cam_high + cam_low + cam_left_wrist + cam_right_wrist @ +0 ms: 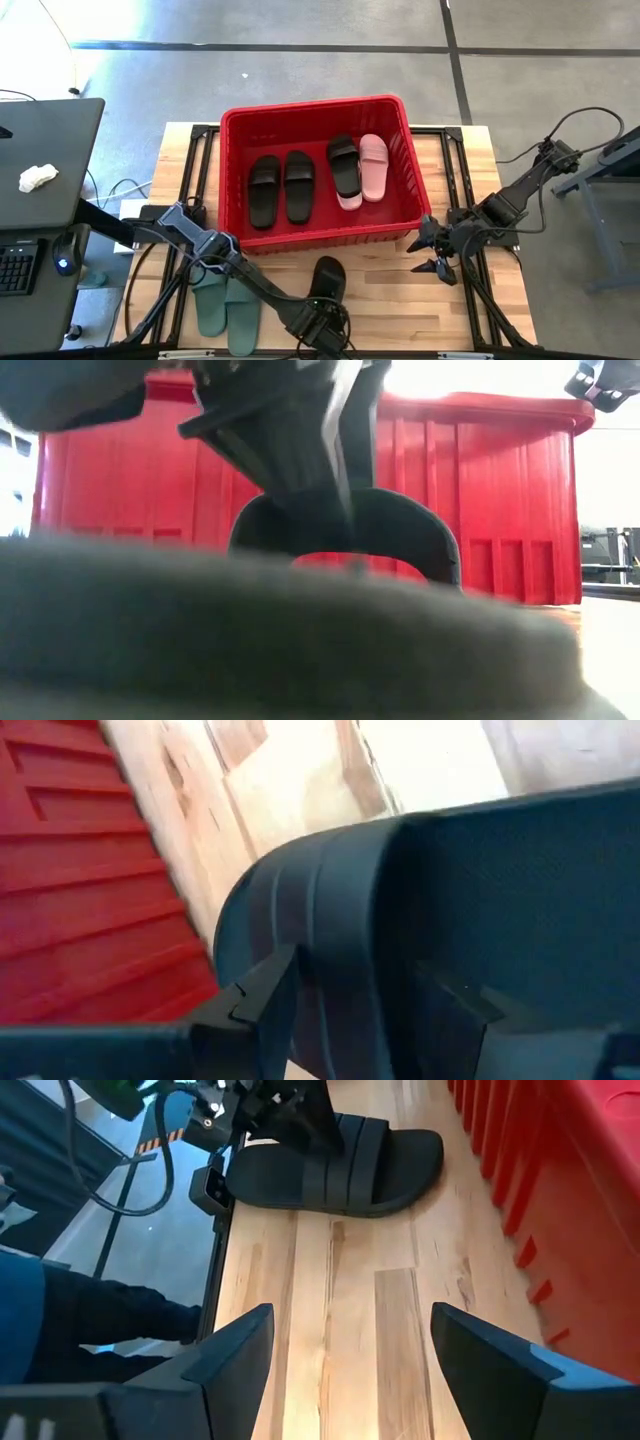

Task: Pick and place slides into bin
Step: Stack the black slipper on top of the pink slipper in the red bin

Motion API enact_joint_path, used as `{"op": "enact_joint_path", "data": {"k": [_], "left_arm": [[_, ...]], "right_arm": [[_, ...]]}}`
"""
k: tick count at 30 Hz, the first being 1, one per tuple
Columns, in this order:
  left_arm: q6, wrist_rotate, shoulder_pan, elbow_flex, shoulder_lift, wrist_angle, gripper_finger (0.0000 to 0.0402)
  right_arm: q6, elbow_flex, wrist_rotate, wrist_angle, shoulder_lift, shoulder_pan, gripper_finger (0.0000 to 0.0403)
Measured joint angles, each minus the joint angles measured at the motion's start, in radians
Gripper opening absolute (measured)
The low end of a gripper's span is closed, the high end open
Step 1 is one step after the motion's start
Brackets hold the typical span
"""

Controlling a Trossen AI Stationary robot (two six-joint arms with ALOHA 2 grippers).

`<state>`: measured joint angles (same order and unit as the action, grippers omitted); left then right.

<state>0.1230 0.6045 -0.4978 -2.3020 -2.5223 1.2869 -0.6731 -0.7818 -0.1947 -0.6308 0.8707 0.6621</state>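
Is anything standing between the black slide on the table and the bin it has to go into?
Only the bin's own near wall. The black slide, with the left gripper at its strap, lies just in front of that wall; bare tabletop separates them. The right gripper waits off to the side, open.

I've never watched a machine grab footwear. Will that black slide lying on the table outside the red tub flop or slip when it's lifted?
Probably not much. The black slide looks thick and moulded, so likely fairly stiff and light. The left hand is at its strap, so the heel may droop a little. Its matte, ribbed strap suggests decent grip, and lying flat on the table, it shouldn't roll.
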Motion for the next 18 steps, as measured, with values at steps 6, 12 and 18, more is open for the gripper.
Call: {"op": "enact_joint_path", "data": {"k": [6, 12, 18], "left_arm": [[0.016, 0.003, 0.007, -0.001, -0.01, -0.005, 0.0154], [0.031, 0.024, 0.008, -0.001, -0.01, -0.015, 0.0109], [0.039, -0.002, 0.008, -0.001, -0.01, -0.033, 0.0012]], "right_arm": [[-0.019, 0.0, -0.004, -0.005, 0.0, 0.0, 0.0258], [-0.077, 0.0, 0.032, -0.008, 0.0, 0.0, 0.0258], [-0.086, 0.0, 0.046, -0.003, 0.0, 0.0, 0.0258]]}}
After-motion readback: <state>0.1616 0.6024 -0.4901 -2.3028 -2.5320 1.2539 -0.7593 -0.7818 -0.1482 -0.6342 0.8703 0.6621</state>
